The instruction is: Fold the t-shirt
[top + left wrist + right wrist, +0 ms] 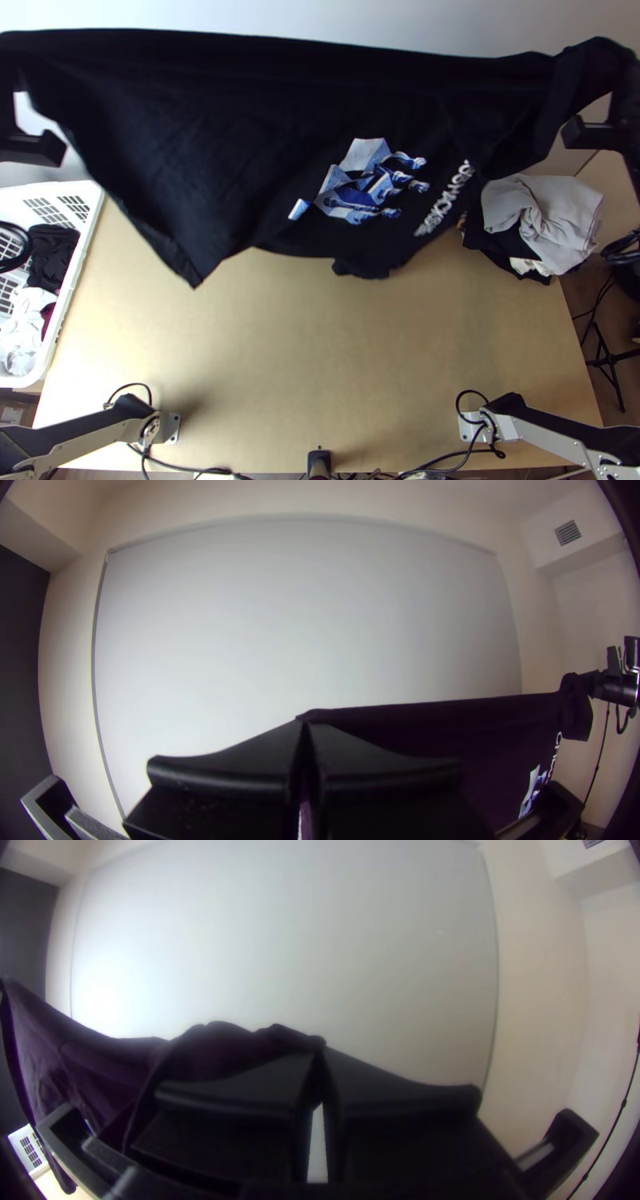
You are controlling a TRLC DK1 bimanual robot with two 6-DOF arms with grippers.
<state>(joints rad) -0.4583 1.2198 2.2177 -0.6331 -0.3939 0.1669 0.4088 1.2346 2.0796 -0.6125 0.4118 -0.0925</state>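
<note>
T-shirt (240, 144) hangs across the upper frame, top-edge ends clamped in my left claw (306, 728) and right claw (321, 1057). I judge it light, limp; these end holds suit laying it flat.

"How about the left gripper (36, 150)?"

"Raised high above the table at the top view's left edge, closed at the tips."

"And the right gripper (592, 136)?"

"Also up high, by the opposite edge, likewise closed, well apart."
</note>
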